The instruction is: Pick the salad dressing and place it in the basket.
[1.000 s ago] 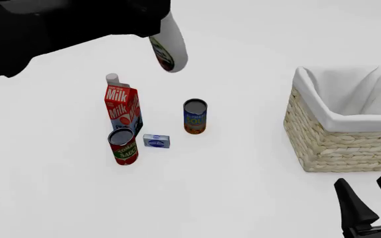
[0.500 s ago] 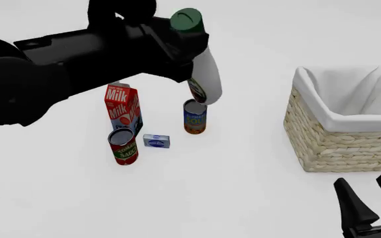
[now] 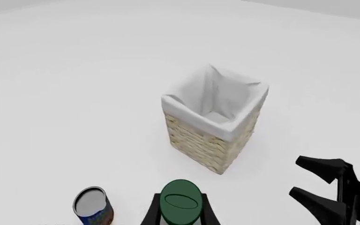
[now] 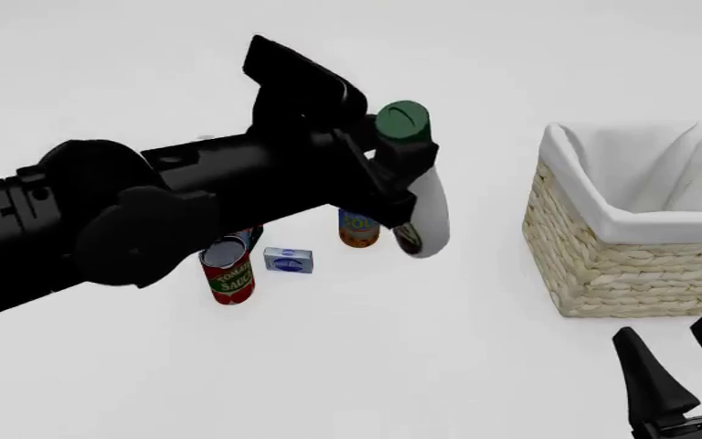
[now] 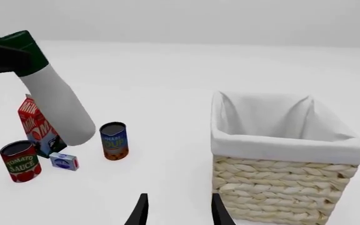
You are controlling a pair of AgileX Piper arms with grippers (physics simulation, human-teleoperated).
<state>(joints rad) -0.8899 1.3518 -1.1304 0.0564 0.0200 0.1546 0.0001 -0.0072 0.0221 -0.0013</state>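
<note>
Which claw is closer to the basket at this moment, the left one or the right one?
Right. The right claw sits just in front of the basket, open and empty. The left claw holds the salad dressing farther to its left.

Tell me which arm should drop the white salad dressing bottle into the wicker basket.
Left. Its gripper already grips the white, green-capped salad dressing bottle by the neck, lifted above the table and left of the straw-coloured wicker basket. The right gripper sits open and empty near the table's front edge.
</note>
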